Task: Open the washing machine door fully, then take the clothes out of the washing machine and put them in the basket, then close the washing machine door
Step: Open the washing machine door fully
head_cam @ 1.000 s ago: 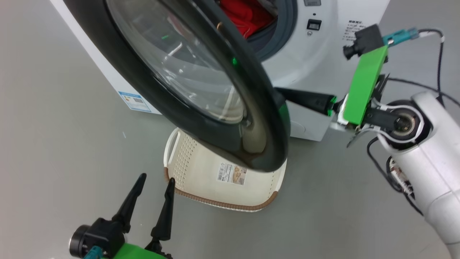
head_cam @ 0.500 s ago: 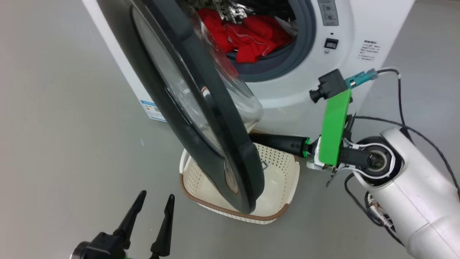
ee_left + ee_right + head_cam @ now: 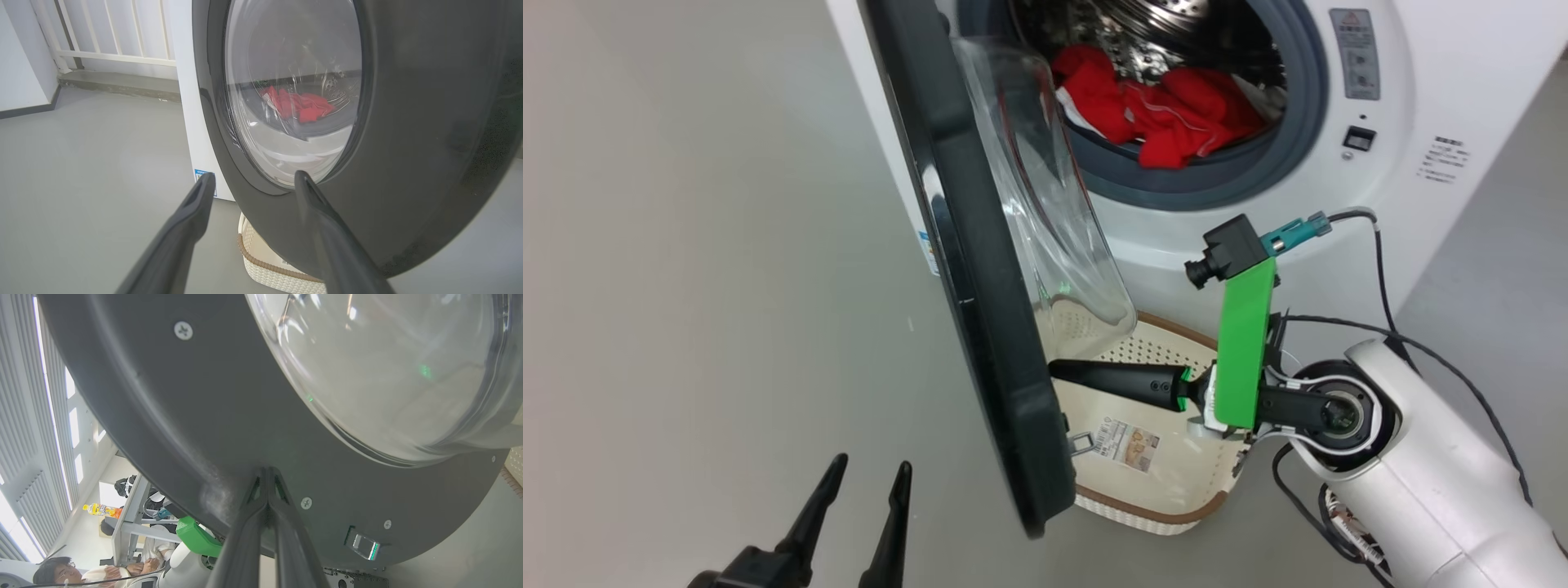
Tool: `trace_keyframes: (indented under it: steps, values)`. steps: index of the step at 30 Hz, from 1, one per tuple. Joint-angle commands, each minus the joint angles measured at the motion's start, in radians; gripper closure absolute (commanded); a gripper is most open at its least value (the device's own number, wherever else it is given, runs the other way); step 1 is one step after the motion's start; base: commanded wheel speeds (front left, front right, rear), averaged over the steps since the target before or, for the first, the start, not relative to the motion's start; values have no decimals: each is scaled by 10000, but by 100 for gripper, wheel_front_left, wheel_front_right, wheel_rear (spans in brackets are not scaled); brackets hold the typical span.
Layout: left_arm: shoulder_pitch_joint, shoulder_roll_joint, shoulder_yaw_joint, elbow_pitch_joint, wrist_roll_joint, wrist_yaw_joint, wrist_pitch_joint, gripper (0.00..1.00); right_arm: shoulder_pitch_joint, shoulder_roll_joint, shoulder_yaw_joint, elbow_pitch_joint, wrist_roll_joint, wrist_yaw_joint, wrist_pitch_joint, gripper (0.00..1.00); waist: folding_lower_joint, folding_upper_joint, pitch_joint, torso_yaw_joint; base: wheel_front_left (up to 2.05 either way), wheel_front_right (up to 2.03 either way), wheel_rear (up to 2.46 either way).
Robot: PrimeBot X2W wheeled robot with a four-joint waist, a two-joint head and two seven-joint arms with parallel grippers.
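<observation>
1. Swinging wider over the last second, the washing machine door (image 3: pixel 980 343) is now standing almost edge-on to the head camera. It is hanging out from the front of the washing machine (image 3: pixel 1421 73), and far more of the drum mouth is showing. The head view itself has also shifted.
2. The right pincer (image 3: pixel 1058 370), fingers pressed together, is still pushing its tip against the door's inner face, below the glass bowl.
3. The left pincer (image 3: pixel 872 463) is hanging spread and empty on the door's outer side, away from the machine.
4. The clothes (image 3: pixel 1168 114) are lying inside the machine's drum. The basket (image 3: pixel 1168 498) is sitting on the floor just in front of the machine, under the door.
5. Door-opening is the step in hand and seems nearly done. Next, the right arm will probably need to draw back from the door, part its fingers and reach into the drum.
</observation>
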Motion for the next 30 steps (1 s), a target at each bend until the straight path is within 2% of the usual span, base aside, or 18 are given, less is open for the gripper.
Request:
trace_keyframes:
  steps: [1,13,30]
  values:
    - [-52,97,398,-198,110,-56,-122,0,135,310,132,-404,-62,77,31,100,0,0,-149,306,0,0,0]
    - [-61,97,716,-173,204,-40,-122,0,376,779,271,-449,-189,77,-35,100,0,0,-281,1004,0,0,0]
    - [-24,97,978,-463,30,185,-122,0,88,1158,456,-259,-266,77,29,100,0,0,-101,1107,0,0,0]
